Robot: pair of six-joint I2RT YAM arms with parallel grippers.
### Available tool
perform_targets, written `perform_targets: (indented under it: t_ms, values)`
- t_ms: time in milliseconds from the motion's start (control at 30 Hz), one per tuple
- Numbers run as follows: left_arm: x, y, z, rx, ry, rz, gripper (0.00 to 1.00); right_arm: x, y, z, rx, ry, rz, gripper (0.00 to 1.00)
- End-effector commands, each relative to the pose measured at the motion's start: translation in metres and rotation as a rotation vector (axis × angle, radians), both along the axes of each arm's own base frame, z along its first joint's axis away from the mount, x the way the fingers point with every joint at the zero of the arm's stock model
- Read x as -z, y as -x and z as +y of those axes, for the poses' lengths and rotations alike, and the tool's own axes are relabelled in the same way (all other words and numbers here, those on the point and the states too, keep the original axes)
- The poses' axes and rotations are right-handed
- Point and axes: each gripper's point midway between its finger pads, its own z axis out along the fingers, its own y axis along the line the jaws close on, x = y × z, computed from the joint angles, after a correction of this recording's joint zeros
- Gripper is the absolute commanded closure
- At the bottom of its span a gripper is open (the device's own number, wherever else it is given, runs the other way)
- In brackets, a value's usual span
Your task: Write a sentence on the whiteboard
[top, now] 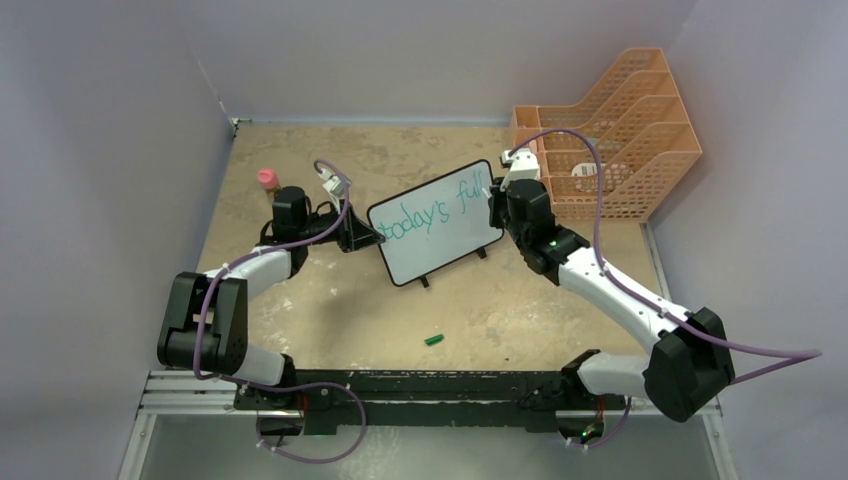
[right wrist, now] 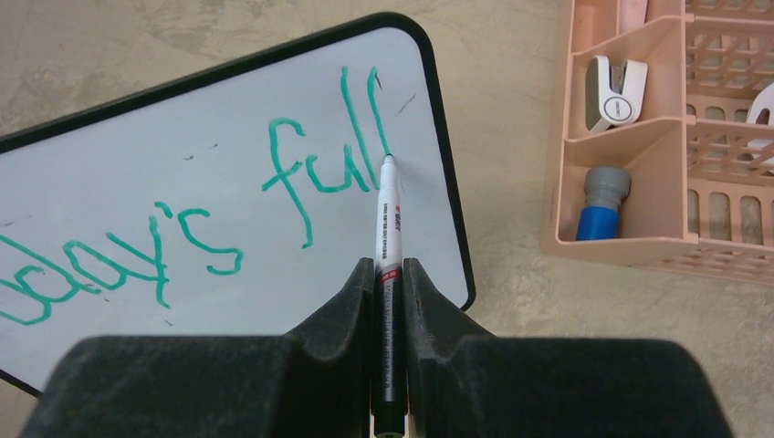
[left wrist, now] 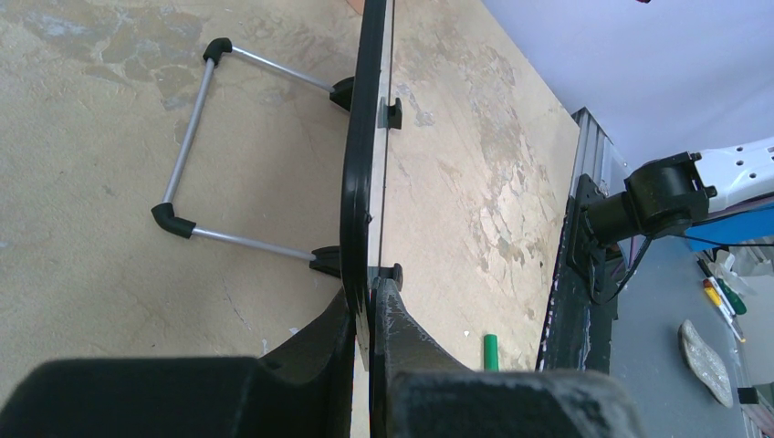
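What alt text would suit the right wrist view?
The right hand grips a marker, its tip touching the whiteboard at the end of green handwriting that finishes with "full". An orange mesh rack stands to the right.

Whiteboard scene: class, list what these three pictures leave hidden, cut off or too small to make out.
Right wrist view: the first letters on the whiteboard run off the left edge; the marker's print is too small to read.
Left wrist view: the whiteboard is edge-on in the left gripper, so no writing shows.
Top view: the pink object is too small to identify.
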Motion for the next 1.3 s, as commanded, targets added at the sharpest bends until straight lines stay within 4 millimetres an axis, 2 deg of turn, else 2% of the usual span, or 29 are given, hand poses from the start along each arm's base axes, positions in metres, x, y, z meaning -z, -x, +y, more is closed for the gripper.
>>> perform_targets:
  t_ms: [0, 233, 533, 700, 833, 1267]
  values:
    - [-0.021, -0.008, 0.0, -0.003, -0.002, -0.101, 1.0, -0.006, 0.005, -0.003, 0.008, -0.035, -0.008, 1.0]
    - [-0.021, -0.008, 0.0, -0.003, -0.001, -0.099, 1.0, -0.005, 0.008, -0.007, 0.023, -0.036, -0.004, 1.0]
    - [-0.021, -0.009, 0.001, -0.009, -0.004, -0.1, 1.0, -0.031, 0.012, -0.021, 0.073, -0.053, -0.08, 1.0]
    - [-0.021, -0.009, 0.001, -0.013, -0.005, -0.101, 1.0, -0.031, 0.022, -0.017, 0.043, -0.083, -0.069, 1.0]
    - [-0.021, -0.009, 0.001, -0.013, -0.005, -0.1, 1.0, -0.03, 0.032, -0.008, 0.006, -0.122, -0.06, 1.0]
    - [-0.021, -0.009, 0.001, -0.015, -0.006, -0.098, 1.0, -0.008, 0.077, 0.053, -0.128, -0.164, -0.013, 1.0]
